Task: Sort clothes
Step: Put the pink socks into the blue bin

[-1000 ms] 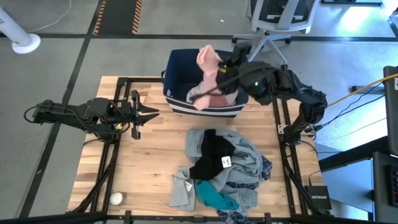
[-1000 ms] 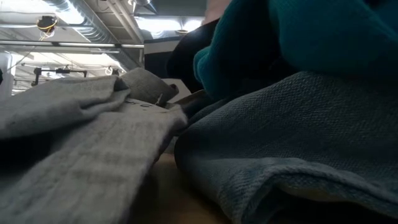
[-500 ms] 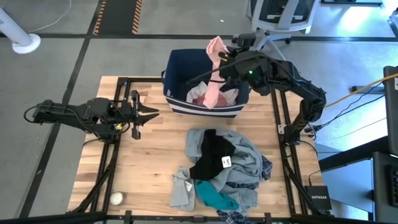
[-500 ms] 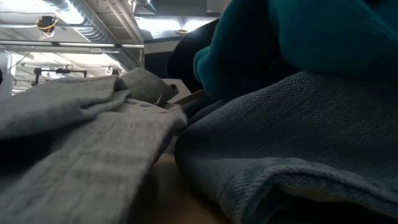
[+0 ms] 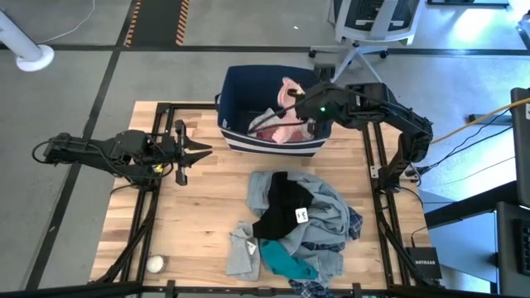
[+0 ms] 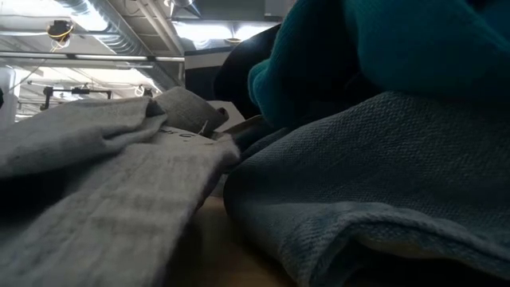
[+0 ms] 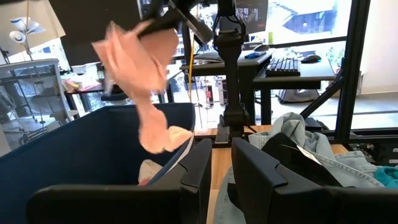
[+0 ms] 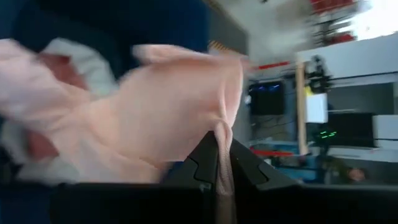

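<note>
Two dark, near-black jointed arms show in the high view: the left arm [image 5: 99, 153] at centre left carries small yellow marks, and the right arm [image 5: 377, 108] at upper right shows a small green light. Both end in blocky black fingers.

Pink garment [image 5: 287, 91] hangs into the bin; remaining clothes [image 5: 294, 223] apparently heaped on table.

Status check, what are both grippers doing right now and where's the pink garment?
Right gripper shut on pink garment, over the navy bin. Left gripper open, idle at table's left. Clothes pile waiting on table. Nothing in the way.
</note>
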